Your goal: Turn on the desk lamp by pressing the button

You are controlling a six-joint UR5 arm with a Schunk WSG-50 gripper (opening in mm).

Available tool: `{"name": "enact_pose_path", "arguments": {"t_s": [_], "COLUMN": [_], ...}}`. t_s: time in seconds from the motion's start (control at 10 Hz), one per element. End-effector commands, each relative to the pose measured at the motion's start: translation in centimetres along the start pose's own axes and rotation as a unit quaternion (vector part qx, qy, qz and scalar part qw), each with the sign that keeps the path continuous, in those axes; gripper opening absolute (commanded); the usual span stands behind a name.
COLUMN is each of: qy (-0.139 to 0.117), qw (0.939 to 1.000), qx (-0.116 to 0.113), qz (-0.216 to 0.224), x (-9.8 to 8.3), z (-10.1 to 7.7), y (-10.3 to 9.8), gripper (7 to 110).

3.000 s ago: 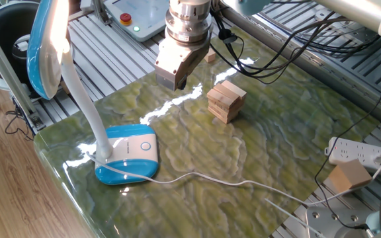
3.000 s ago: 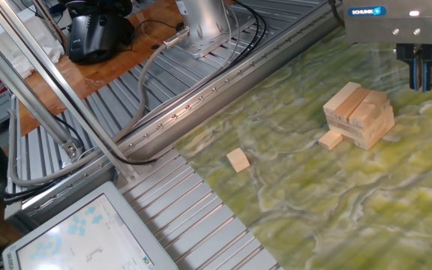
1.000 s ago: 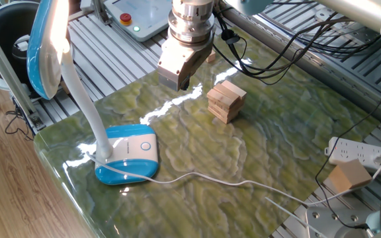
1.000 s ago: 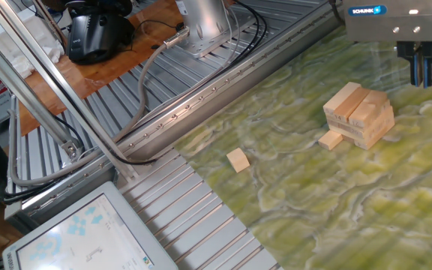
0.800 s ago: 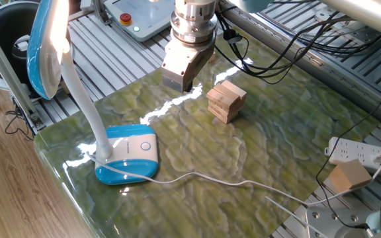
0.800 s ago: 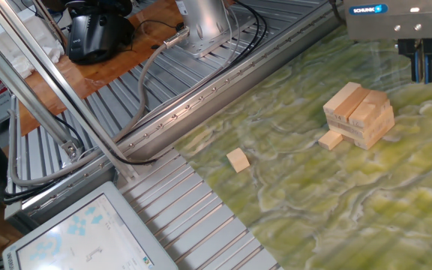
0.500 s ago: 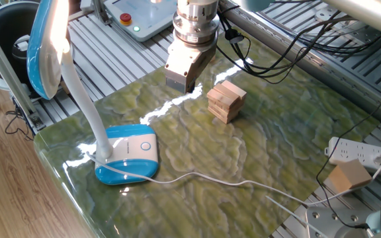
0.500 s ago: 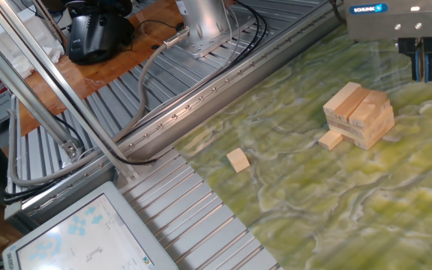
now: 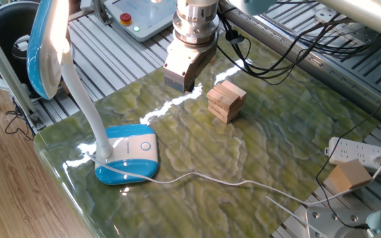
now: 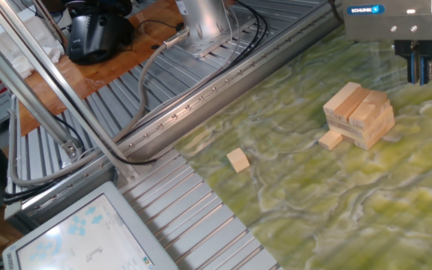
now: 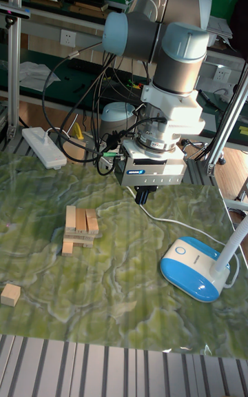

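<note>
The tool (image 10: pixel 418 73) hangs above the counter (image 9: pixel 270 152) beside the block stack (image 9: pixel 225 101), fingers pressed together; the desk lamp (image 9: pixel 127 152) sits well apart, its button (image 9: pixel 145 147) untouched

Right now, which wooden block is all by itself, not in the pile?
The small single block lies alone near the table's edge by the metal rails. The other blocks are heaped together in the wooden stack, nearer the gripper.
</note>
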State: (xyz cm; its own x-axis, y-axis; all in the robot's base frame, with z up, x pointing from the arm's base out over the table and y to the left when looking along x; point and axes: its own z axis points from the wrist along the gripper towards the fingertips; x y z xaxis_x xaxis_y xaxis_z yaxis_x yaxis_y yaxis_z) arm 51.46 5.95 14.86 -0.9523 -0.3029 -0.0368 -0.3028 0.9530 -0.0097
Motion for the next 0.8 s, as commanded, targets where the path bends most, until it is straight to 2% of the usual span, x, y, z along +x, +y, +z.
{"name": "enact_pose_path", "arguments": {"t_s": [0.0,0.7], "qy": [0.002,-0.006], "qw": [0.9999,0.9999], "qx": [0.001,0.002], "qz": [0.011,0.011], "x": [0.02,0.15], "z": [-0.08,0.03], "y": [-0.06,-0.46], "gripper": [7,7]}}
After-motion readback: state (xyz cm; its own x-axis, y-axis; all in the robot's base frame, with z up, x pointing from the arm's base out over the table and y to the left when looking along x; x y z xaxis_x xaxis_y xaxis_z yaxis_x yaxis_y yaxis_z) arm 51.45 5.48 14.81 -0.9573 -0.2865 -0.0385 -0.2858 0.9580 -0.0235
